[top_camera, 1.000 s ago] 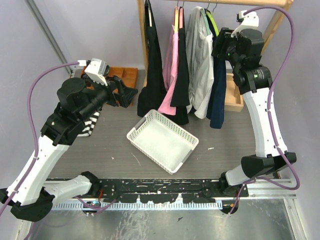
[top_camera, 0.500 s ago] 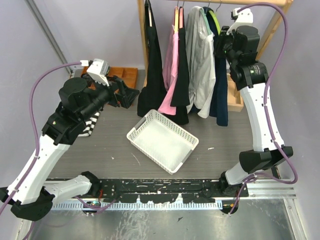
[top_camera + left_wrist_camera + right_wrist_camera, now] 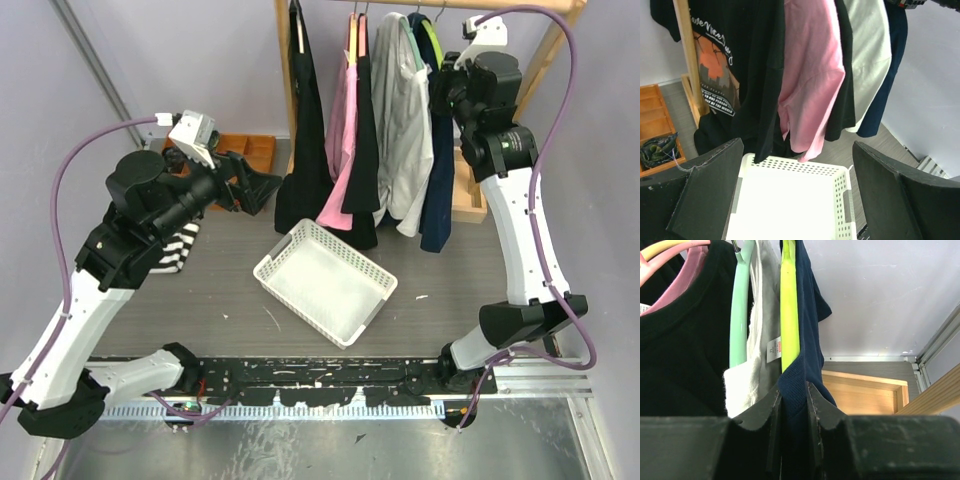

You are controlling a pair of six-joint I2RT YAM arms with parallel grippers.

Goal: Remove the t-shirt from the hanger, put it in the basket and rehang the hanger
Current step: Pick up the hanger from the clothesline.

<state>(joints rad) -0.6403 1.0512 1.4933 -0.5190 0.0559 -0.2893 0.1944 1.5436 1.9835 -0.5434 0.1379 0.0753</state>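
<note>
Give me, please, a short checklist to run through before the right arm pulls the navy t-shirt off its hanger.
1. Right tool pinching the navy t-shirt at the shoulder: ok.
2. Yellow-green hanger outside that pinch: cannot tell; its end is hidden in the fabric.
3. White t-shirt outside the pinch: ok, it lies beside one finger, not between them.
4. Left tool open, holding nothing: ok.
5. White basket on the table: ok.
</note>
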